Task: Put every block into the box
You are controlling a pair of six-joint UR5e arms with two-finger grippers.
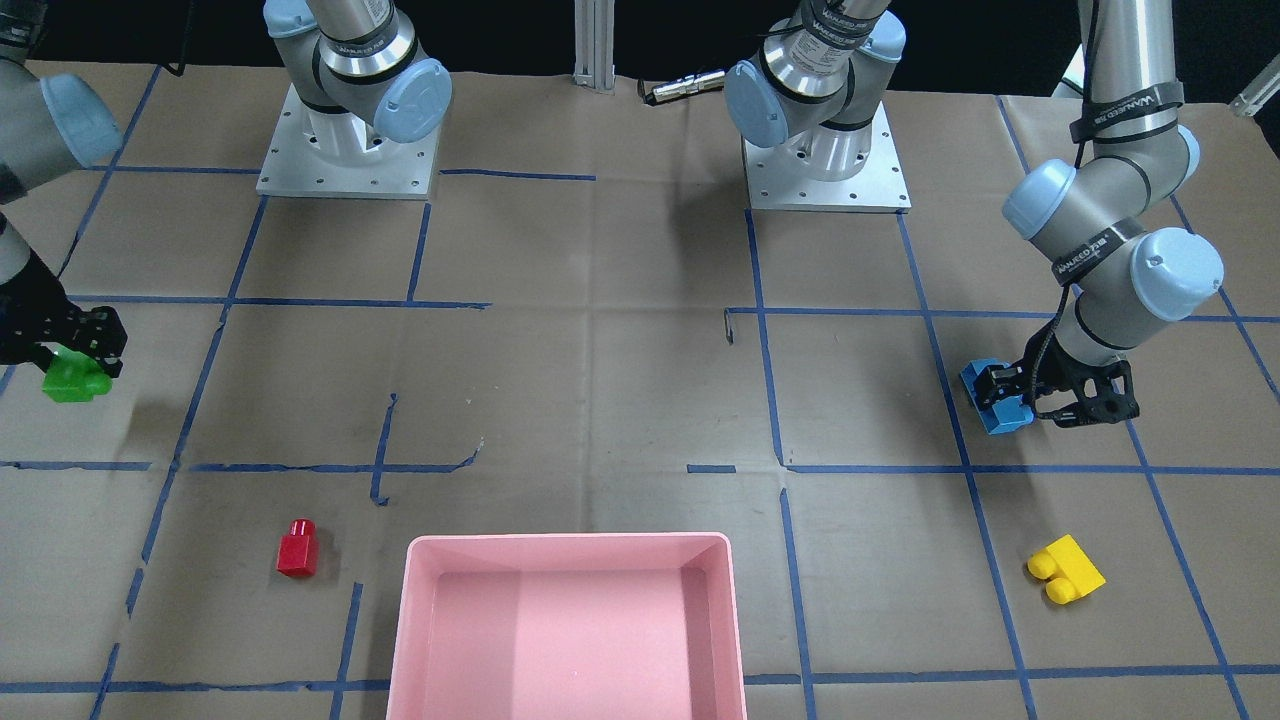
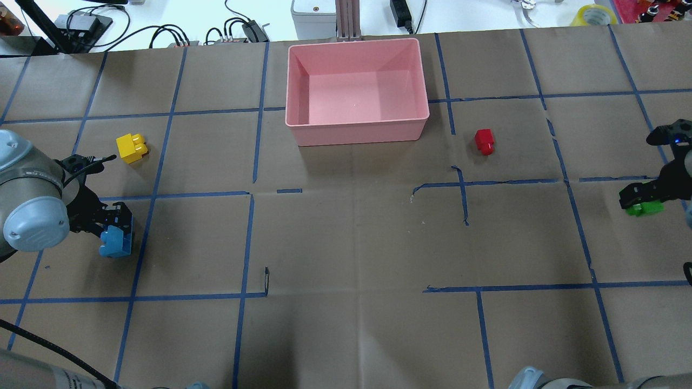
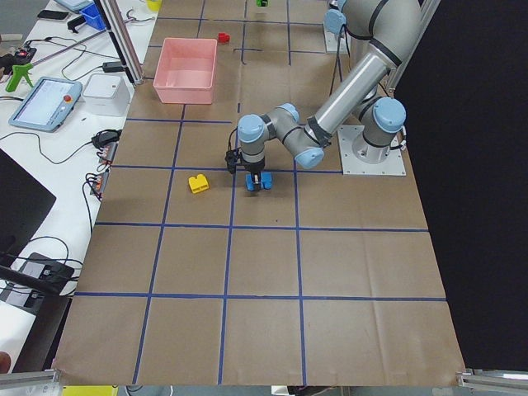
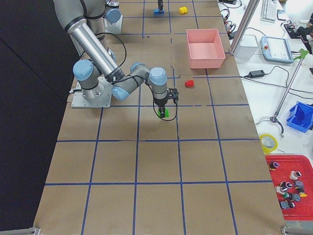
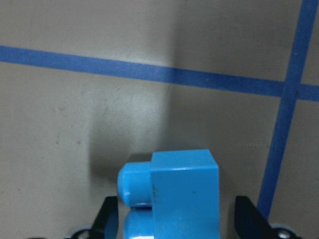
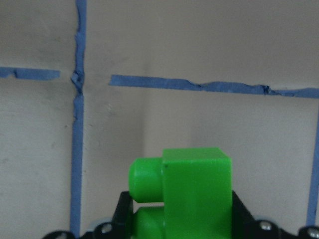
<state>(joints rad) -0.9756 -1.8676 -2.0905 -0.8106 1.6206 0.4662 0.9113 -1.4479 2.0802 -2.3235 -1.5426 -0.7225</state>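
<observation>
The blue block [image 5: 172,194] sits between my left gripper's [image 5: 177,219] jaws, which are open, with a thin gap on one side. It also shows in the overhead view [image 2: 115,242] and the front view [image 1: 997,403]. My right gripper [image 6: 182,221] is shut on the green block [image 6: 189,191] at the table's right edge [image 2: 644,207], low over the paper. The yellow block [image 2: 131,147] lies beyond the left gripper [image 2: 116,229]. The red block [image 2: 484,141] lies right of the pink box [image 2: 357,127], which holds nothing.
Brown paper with blue tape lines covers the table. Both arm bases [image 1: 348,150] stand at the robot's side. Cables and devices [image 2: 238,29] lie past the box beyond the table's far edge.
</observation>
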